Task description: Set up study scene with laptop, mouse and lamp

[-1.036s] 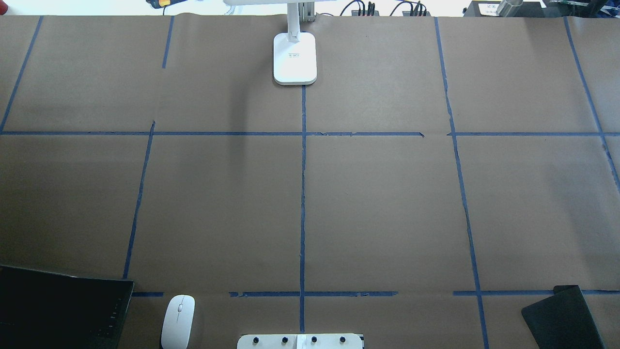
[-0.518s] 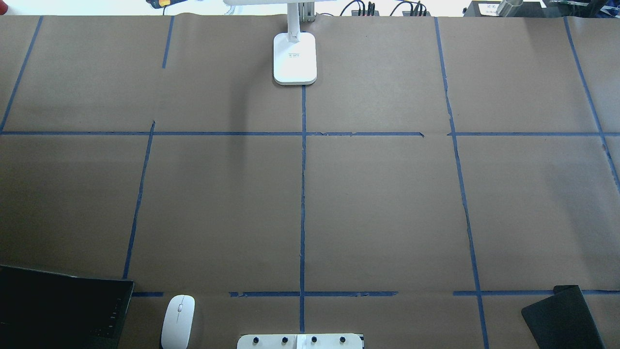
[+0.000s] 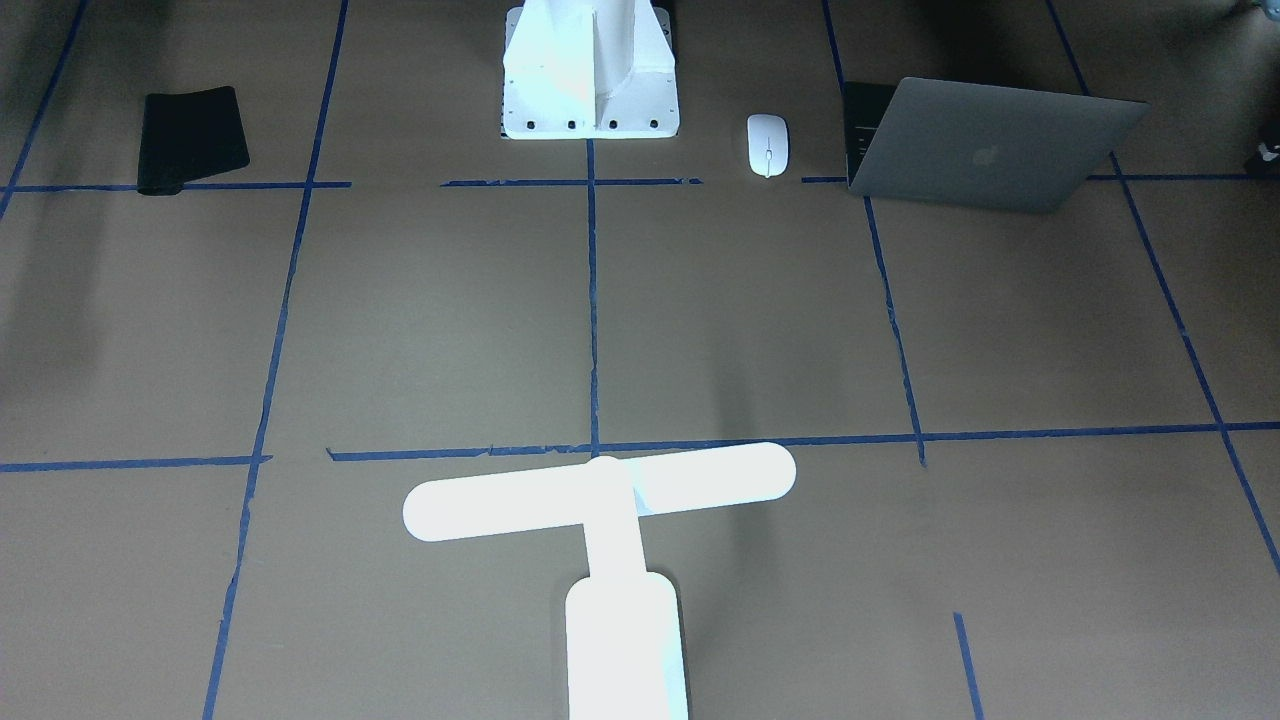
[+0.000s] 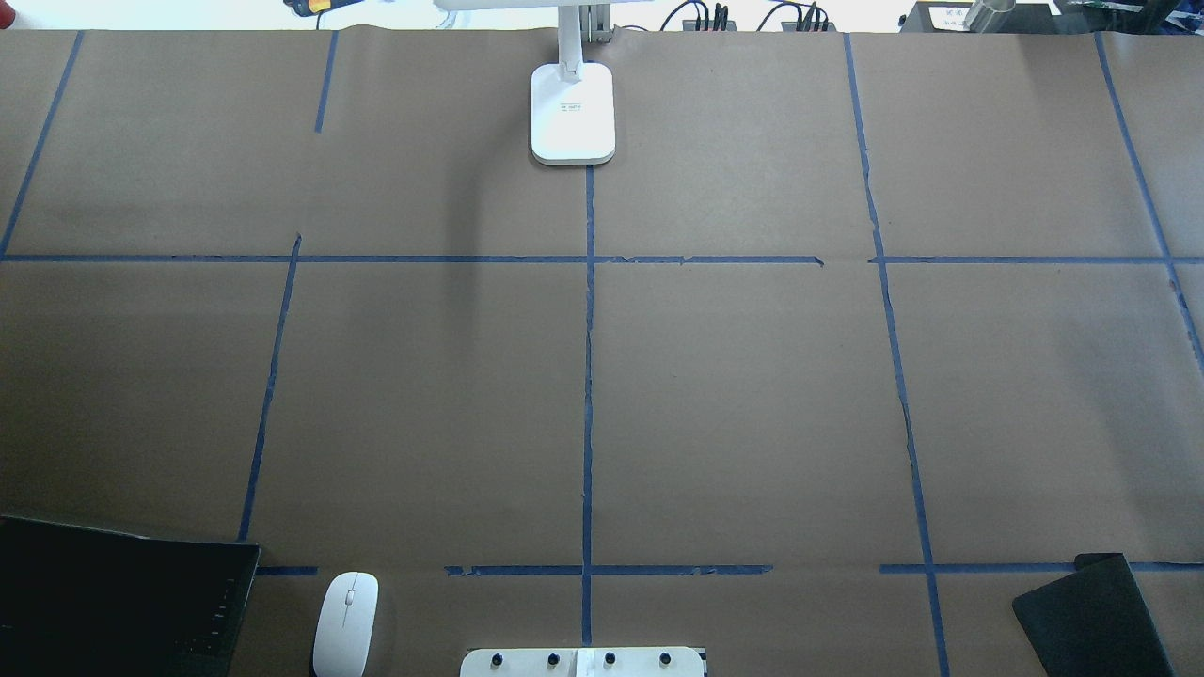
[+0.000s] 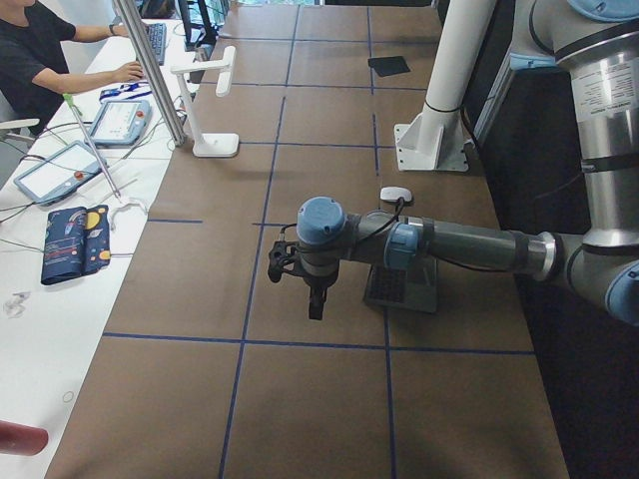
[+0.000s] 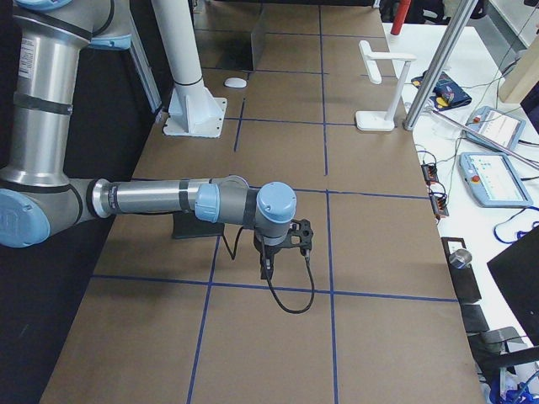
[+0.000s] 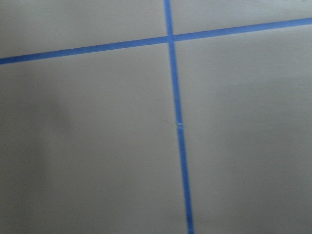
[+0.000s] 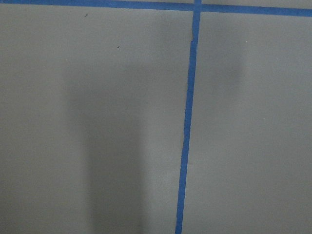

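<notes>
The grey laptop stands open at the robot's left near its base, its dark screen side showing in the overhead view. The white mouse lies between the laptop and the pedestal, and it also shows in the overhead view. The white T-shaped lamp stands upright at the far middle edge. My left gripper hangs above bare paper in front of the laptop. My right gripper hangs above bare paper at the other end. I cannot tell whether either is open or shut.
A black mat lies at the robot's right near corner. The white bolt-holed pedestal stands at the near middle. Blue tape lines divide the brown paper. A person sits at a side desk beyond the far edge.
</notes>
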Robot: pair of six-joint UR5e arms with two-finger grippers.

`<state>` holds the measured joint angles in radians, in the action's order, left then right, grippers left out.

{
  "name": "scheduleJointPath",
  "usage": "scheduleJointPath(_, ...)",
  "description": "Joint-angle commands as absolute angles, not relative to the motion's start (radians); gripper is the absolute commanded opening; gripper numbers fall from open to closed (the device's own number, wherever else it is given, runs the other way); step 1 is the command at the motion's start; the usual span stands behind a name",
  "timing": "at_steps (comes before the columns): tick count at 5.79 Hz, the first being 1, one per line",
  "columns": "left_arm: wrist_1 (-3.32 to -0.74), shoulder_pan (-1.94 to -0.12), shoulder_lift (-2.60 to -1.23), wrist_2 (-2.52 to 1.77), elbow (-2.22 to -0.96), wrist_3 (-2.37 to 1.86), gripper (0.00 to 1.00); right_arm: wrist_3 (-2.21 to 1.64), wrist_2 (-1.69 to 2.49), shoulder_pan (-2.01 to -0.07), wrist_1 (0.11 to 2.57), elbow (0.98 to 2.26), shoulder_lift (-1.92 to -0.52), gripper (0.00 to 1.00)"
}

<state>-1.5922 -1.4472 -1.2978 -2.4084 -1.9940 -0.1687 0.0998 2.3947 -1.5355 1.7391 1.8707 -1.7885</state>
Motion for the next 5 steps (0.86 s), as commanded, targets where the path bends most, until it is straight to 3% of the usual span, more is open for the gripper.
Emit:
scheduleJointPath(1, -1.592, -1.353, -1.228, -2.411, -2.139, -0.515, 1.00, 0.106, 2.399, -1.536, 1.738, 1.870, -1.787, 1.00)
scheduleJointPath(5, -1.588, -1.191, -1.164, -2.413, -2.331, -1.177, 1.00, 0.104, 2.398, -1.534, 1.740, 1.855, -1.789, 1.00)
